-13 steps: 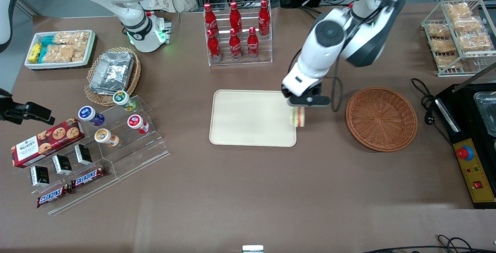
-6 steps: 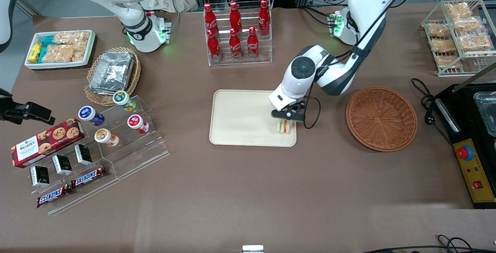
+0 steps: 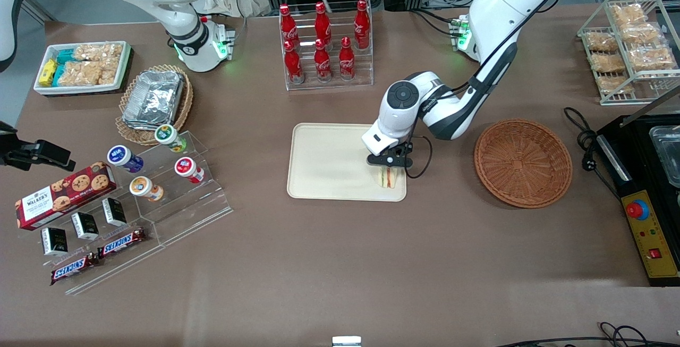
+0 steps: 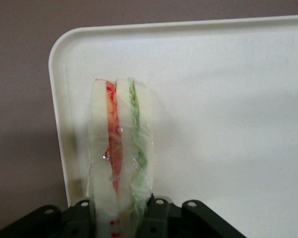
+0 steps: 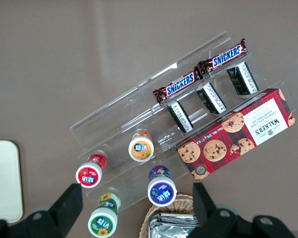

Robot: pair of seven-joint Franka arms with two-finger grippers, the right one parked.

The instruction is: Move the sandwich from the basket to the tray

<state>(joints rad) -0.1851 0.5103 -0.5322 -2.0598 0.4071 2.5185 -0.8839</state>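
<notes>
The left arm's black two-finger gripper point(image 3: 389, 168) hung low over the flat cream-coloured rectangular plastic tray point(image 3: 329, 163), at the tray's corner nearest the front camera and toward the working arm's end of the brown counter point(image 3: 340, 262). Its fingers point(image 4: 156, 213) were clamped on the small triangular wedge of a white-bread sandwich point(image 4: 120, 158), film-wrapped, its orange-red and green layers standing upright. The sandwich's lower end sat at the tray surface. The round reddish-brown woven wicker basket point(image 3: 523, 162) lay apart, beside the tray.
</notes>
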